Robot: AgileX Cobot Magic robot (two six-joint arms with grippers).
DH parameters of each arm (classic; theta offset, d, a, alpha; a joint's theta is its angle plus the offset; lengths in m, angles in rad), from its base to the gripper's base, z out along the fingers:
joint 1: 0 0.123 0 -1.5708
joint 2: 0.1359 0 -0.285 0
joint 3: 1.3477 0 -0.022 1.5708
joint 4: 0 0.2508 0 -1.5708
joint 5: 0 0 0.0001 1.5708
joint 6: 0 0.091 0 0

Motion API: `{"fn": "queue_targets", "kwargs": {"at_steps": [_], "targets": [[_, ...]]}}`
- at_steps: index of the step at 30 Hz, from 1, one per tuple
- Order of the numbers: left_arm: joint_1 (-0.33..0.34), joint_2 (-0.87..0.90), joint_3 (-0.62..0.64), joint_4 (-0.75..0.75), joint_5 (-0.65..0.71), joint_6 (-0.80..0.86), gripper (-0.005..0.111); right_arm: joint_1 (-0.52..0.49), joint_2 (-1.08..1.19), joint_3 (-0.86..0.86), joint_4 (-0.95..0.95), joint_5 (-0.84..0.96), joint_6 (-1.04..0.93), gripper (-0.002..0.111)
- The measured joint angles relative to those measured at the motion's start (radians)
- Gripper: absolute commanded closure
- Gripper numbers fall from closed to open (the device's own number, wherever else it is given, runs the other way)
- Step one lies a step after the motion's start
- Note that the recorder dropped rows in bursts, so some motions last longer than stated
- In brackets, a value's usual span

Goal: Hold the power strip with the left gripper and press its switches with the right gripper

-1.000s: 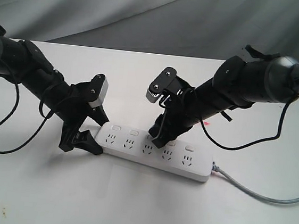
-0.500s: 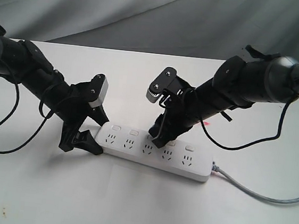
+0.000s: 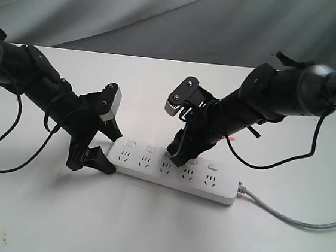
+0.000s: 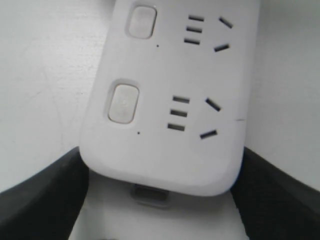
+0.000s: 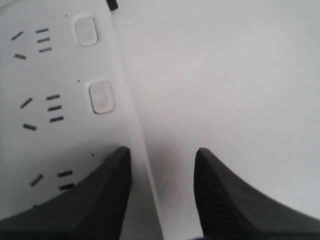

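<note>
The white power strip (image 3: 172, 173) lies flat on the table, its grey cord (image 3: 285, 215) trailing right. My left gripper (image 3: 110, 150) is shut on its rounded left end; in the left wrist view the black fingers (image 4: 40, 195) press both long edges of the strip (image 4: 165, 100). Two square switches (image 4: 123, 102) show beyond that end. My right gripper (image 3: 177, 157) is open over the strip's middle. One finger (image 5: 107, 190) rests on the strip (image 5: 60, 75) and hides the third switch. The other finger hangs over bare table. Two more switches (image 5: 101, 96) lie ahead of it.
The white table (image 3: 145, 232) runs to a grey cloth backdrop (image 3: 167, 17) behind. Black cables (image 3: 1, 144) loop from both arms, the left one resting on the table. A small pink mark (image 3: 231, 139) sits behind the strip.
</note>
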Motion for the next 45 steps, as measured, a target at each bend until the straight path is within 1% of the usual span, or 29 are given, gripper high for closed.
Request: {"fn": "queue_targets", "kwargs": {"at_steps": [10, 15, 22, 33, 45], "targets": [[0.0, 0.0, 0.0, 0.0, 0.0, 0.0, 0.04, 0.0, -0.076, 0.009, 0.004, -0.01, 0.0, 0.07], [0.0, 0.0, 0.0, 0.0, 0.0, 0.0, 0.04, -0.002, -0.13, 0.011, 0.006, 0.021, 0.0, 0.07], [0.0, 0.0, 0.0, 0.0, 0.0, 0.0, 0.04, -0.033, -0.195, 0.089, 0.004, 0.023, 0.0, 0.07], [0.0, 0.0, 0.0, 0.0, 0.0, 0.0, 0.04, -0.039, -0.197, 0.112, -0.022, 0.007, 0.0, 0.07], [0.0, 0.0, 0.0, 0.0, 0.0, 0.0, 0.04, -0.039, -0.142, 0.116, -0.029, -0.007, 0.0, 0.07]]}}
